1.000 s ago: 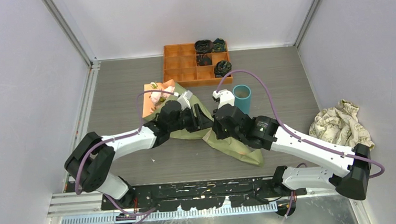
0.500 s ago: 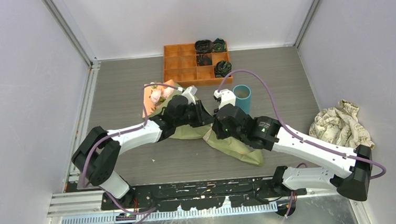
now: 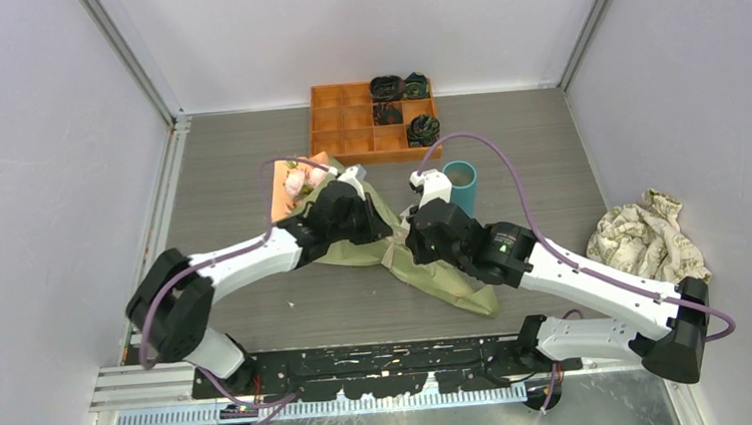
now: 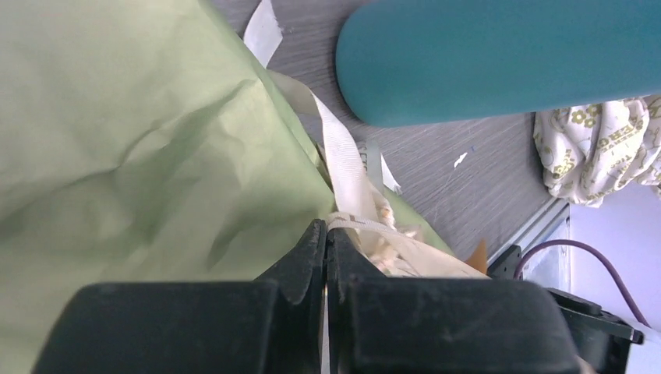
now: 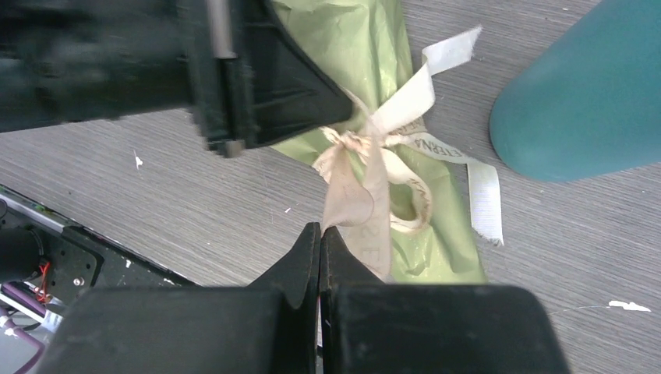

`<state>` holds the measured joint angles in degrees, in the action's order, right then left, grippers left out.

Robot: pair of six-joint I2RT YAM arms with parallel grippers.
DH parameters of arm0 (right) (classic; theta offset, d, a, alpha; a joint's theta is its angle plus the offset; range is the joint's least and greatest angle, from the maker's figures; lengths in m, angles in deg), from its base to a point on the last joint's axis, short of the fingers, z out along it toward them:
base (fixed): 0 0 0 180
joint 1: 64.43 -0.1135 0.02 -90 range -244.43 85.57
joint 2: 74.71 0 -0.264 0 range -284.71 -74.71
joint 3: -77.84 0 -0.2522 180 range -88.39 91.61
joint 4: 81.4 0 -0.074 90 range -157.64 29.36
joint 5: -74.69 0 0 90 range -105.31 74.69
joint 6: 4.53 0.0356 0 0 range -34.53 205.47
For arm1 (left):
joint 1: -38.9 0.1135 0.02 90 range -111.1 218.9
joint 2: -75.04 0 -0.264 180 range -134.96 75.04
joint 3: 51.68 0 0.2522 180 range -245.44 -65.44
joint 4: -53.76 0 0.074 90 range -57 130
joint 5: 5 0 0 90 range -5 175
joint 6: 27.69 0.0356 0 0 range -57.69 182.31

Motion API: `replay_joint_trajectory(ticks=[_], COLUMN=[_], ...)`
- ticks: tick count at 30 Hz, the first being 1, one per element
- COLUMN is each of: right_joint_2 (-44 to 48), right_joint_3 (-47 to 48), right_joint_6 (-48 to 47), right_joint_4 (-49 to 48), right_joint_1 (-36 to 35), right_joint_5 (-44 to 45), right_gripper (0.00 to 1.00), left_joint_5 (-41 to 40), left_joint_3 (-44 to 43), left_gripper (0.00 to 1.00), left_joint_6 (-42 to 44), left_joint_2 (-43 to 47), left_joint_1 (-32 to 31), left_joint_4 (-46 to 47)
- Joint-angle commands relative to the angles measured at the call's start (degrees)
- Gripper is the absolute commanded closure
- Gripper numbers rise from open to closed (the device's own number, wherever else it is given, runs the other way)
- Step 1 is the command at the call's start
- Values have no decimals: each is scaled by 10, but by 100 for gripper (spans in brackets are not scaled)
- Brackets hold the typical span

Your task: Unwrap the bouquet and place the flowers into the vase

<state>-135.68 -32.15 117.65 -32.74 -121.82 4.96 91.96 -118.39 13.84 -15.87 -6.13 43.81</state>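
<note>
left gripper point(image 4: 326, 227), wide a second ago, now tight on bouquet point(image 4: 156, 140) ribbon point(image 4: 343, 156)

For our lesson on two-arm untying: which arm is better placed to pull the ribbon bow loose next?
Left, probably: the right tool is shut on a ribbon strand trailing from the knot, while the left tool pinches at the knot, already pulling on the ribbon.
</note>
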Motion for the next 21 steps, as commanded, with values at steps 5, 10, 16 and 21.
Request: replay_joint_trajectory(ticks=[5, 10, 16, 21], right_joint_2=[9, 2, -15, -21], right_joint_3=[0, -1, 9, 11], right_joint_6=[16, 16, 19, 20], right_joint_4=[-15, -15, -26, -36], right_joint_1=[-2, -3, -3, -7], right_joint_5=[36, 43, 12, -38], right_gripper=[99, 99, 99, 99], left_joint_5=[-172, -221, -226, -218], left_joint_3=[15, 29, 48, 71], left_gripper=[100, 100, 100, 100], left_joint_6=[63, 82, 86, 88], left_joint_2=[184, 243, 264, 243], left_joint_1=[1, 6, 6, 7], left_joint_4=[-154, -205, -210, -171])
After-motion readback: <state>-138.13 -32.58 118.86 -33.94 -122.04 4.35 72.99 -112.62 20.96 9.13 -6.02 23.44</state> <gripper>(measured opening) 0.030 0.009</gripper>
